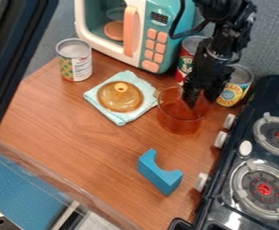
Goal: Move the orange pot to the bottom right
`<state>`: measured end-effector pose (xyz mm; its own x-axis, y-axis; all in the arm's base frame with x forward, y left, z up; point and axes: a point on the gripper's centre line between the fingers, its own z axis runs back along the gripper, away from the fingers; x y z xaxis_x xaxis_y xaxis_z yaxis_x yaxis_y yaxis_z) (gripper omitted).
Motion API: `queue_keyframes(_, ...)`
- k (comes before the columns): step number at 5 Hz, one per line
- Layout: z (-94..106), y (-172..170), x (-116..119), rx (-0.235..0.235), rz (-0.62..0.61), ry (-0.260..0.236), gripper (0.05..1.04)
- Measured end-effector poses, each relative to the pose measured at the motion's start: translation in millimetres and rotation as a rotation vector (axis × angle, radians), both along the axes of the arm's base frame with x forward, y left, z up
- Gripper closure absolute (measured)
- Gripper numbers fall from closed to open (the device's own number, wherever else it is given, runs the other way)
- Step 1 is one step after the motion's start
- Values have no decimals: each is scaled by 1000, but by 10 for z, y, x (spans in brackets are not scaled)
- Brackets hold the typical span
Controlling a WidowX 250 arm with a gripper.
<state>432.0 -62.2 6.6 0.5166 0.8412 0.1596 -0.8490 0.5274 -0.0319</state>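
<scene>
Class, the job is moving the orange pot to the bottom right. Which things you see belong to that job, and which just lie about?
For the job:
orange see-through round pot
black two-finger gripper

Just lying about:
amber round lid
pale-blue cloth
blue arched block
three labelled metal cans
teal-and-white toy microwave
black toy stove

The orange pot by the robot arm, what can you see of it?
The orange pot is round and see-through, like tinted glass, with what looks like a paler handle at its left rim. It stands upright on the wooden counter, right of the lid on its cloth. The gripper reaches down into it; whether it grips the wall, I can't tell.
</scene>
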Motion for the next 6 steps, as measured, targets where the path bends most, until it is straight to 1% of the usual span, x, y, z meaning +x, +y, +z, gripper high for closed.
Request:
queue_keyframes(1,-39,2,-23,-3,14,-2,742)
queue_keyframes(2,-51,17,-31,4,13,-12,932)
queue_keyframes(3,-41,19,-70,5,20,-2,1004)
queue_keyframes(4,8,34,-121,7,23,12,1006)
queue_keyframes(5,329,68,-170,10,41,-40,1006)
queue_keyframes(6,644,154,-366,26,78,-87,1006)
